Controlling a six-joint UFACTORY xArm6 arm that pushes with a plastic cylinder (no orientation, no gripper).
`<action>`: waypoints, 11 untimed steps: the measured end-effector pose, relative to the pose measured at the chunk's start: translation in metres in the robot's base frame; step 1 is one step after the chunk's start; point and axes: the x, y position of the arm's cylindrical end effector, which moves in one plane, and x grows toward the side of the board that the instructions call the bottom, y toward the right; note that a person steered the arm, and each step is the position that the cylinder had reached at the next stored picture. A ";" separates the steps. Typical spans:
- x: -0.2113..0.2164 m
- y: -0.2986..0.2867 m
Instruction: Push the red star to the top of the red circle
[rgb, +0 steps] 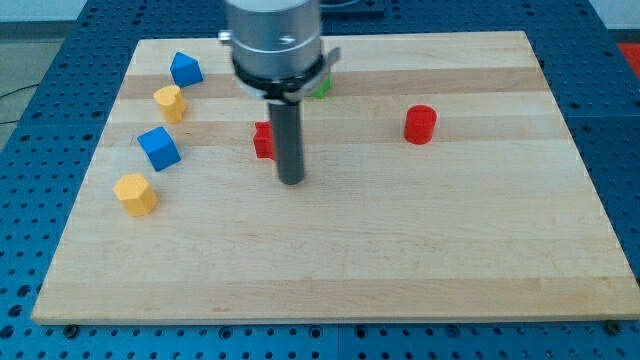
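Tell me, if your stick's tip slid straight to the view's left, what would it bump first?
Probably the red star. My tip sits just right of it and a bit lower, so it might only clip its lower edge. Depth is hard to judge. Further left is the blue block.

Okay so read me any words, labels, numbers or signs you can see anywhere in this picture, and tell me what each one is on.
None: no readable text shows.
The wooden board is unmarked.
The red circle, the red star, and the blue, yellow and green blocks carry no print.
The rod and its metal mount show no label.
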 end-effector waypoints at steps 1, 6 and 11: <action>-0.038 -0.029; -0.119 0.021; -0.121 0.050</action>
